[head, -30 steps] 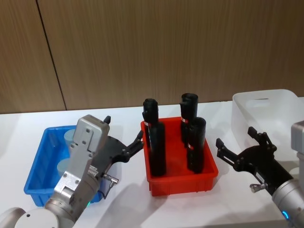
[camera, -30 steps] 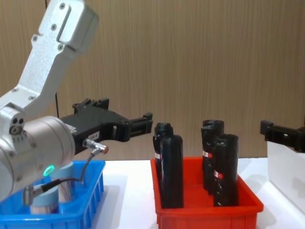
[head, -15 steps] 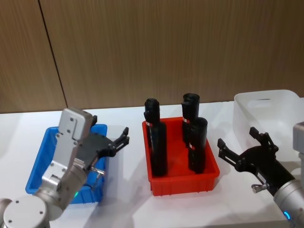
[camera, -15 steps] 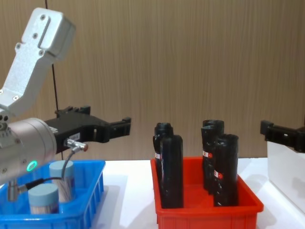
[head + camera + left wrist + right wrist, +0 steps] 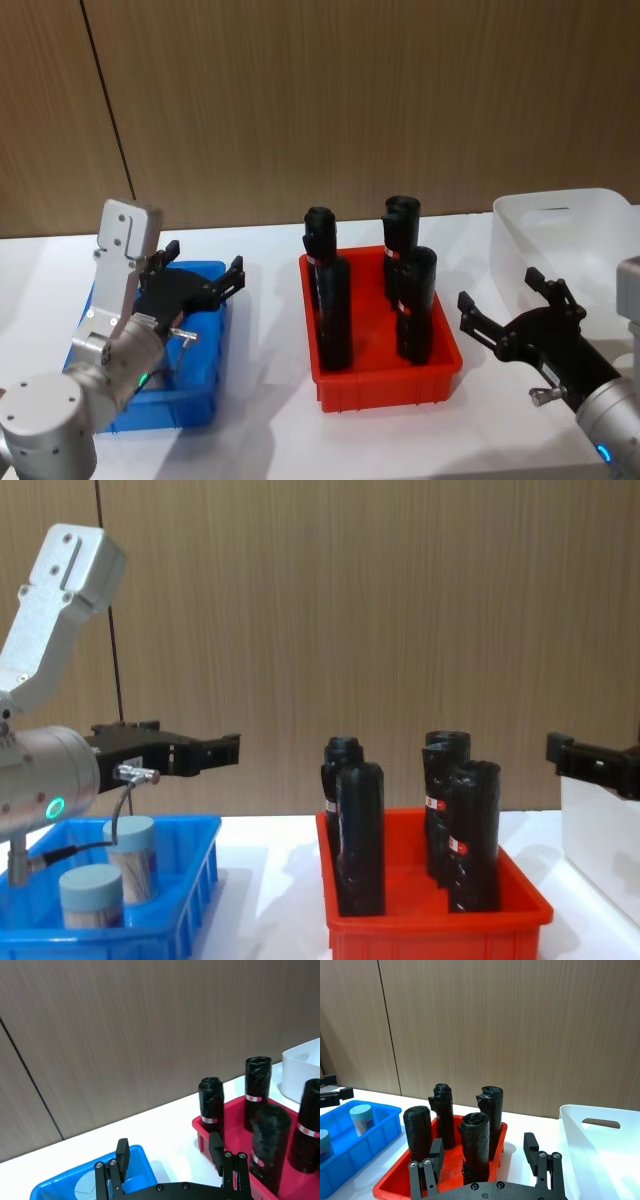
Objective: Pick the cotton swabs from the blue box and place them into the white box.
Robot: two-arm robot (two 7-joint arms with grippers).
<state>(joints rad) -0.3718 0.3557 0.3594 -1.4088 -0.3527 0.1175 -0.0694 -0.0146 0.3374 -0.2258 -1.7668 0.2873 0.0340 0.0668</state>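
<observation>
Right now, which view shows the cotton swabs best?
The chest view: both cotton swabs stand side-on in the blue box, lids and walls clear. The right wrist view shows one whole, one cut off. The head view has the left arm over them; the left wrist view catches part of one lid.

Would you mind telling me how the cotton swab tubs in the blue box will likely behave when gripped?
The cotton swabs sit in clear tubs, seemingly thin plastic, so they are probably light and apt to flex under a hard squeeze. As smooth upright cylinders, they may slip from a loose hold, or roll if knocked over.
</observation>
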